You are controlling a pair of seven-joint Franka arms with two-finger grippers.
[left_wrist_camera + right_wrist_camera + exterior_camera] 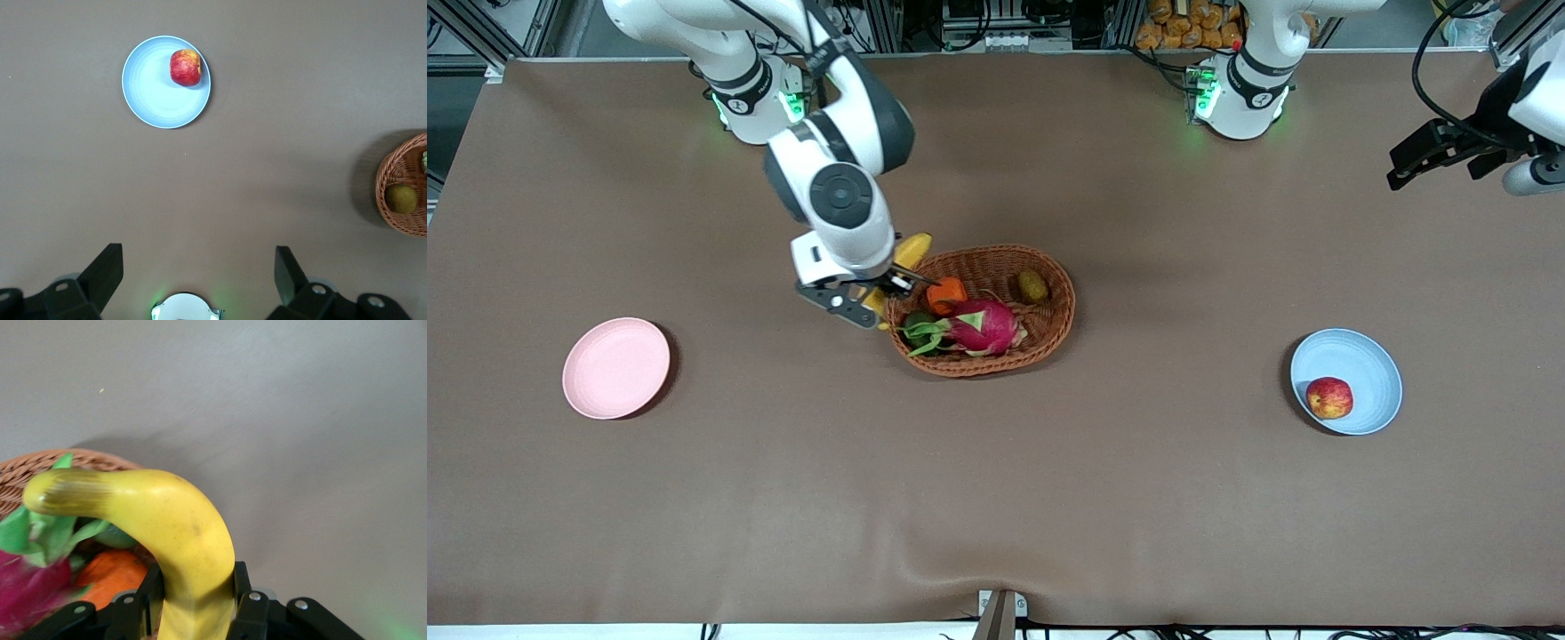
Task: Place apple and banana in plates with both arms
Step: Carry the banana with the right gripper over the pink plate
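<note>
The right gripper [885, 289] is clamping the banana [175, 540] over the wicker basket's [1040, 342] rim. The apple [1328, 397] is sitting in the blue plate [1369, 356]. The left gripper [193, 270] is waiting, spread wide.

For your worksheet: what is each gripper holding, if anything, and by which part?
The right gripper clamps the banana around its middle, over the basket's rim. The left gripper holds nothing, jaws open.

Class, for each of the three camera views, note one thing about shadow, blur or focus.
Front view: the basket and pink plate cast soft shadows on the table. Left wrist view: the apple and blue plate look sharp; the left gripper is dark at the edge. Right wrist view: the banana in the right gripper is sharp, the fruit beside it smeared.
</note>
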